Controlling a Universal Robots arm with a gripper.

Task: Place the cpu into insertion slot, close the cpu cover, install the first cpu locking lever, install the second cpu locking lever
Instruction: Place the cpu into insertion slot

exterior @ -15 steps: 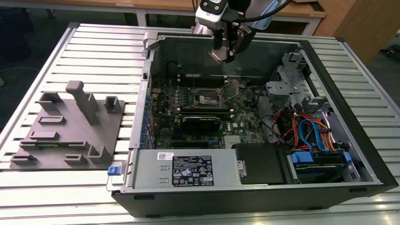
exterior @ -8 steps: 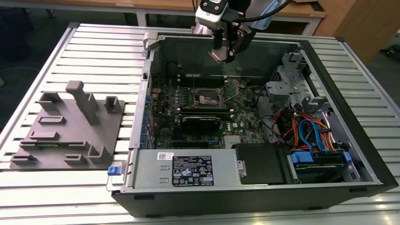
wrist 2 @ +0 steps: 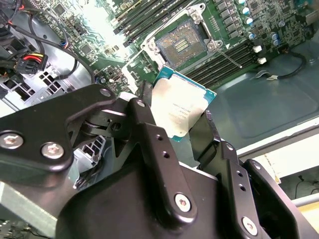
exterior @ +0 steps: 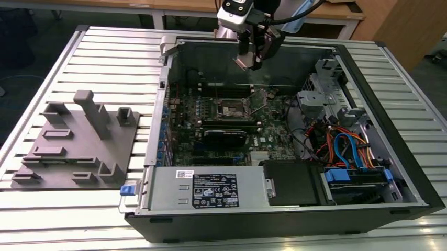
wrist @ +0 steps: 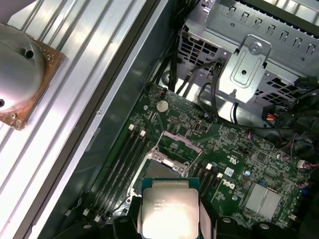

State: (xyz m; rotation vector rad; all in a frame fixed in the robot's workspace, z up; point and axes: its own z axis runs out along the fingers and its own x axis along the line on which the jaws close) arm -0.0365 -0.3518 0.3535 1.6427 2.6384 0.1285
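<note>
Bright overhead light, white glare along the slatted table (exterior: 63,209), dim case (exterior: 293,222) interior.

- cpu (wrist: 169,206): dull silver metal lid, slight sheen
- gripper (wrist 2: 174,113): matt black, shiny metal screws (wrist 2: 182,201)
- slot (wrist 2: 180,42): bright silver metal rim
- table (exterior: 104,57) under the case (exterior: 279,225): ribbed bare metal, pretty reflective
- jig (exterior: 77,151) beside the case: matt grey plastic, by the look of it
</note>
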